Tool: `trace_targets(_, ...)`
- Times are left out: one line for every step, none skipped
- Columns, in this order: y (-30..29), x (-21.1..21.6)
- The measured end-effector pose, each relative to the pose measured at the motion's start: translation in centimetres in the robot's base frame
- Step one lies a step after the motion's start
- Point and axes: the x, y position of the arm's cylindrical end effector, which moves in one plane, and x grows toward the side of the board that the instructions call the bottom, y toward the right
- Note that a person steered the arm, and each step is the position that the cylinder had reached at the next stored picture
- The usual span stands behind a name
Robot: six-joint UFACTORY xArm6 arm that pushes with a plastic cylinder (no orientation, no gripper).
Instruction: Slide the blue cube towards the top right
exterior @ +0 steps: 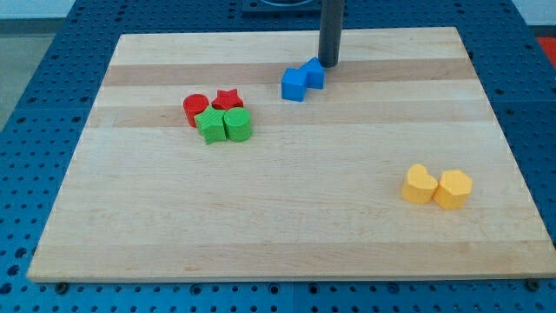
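The blue cube (294, 84) sits on the wooden board (287, 217) near the view's top centre. A second blue block (314, 73) touches its upper right side. My tip (329, 63) is just to the upper right of that second blue block, close to it or touching it. The rod rises straight up out of the view's top.
A cluster sits left of centre: a red cylinder (195, 107), a red star (228, 99), a green star (209, 125) and a green cylinder (237, 124). Two yellow blocks (420, 184) (453, 189) lie at the view's right. A blue perforated table surrounds the board.
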Motion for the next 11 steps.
trace_targets(-0.1, 1.1)
trace_targets(-0.4, 2.9)
trace_targets(-0.9, 4.9)
trace_targets(-1.0, 6.7)
trace_targets(-1.1, 8.6)
trace_targets(-1.8, 11.4)
trace_targets(-3.4, 12.4)
trace_targets(-5.0, 11.2)
trace_targets(-5.9, 9.4)
trace_targets(-5.9, 7.4)
trace_targets(-6.6, 6.8)
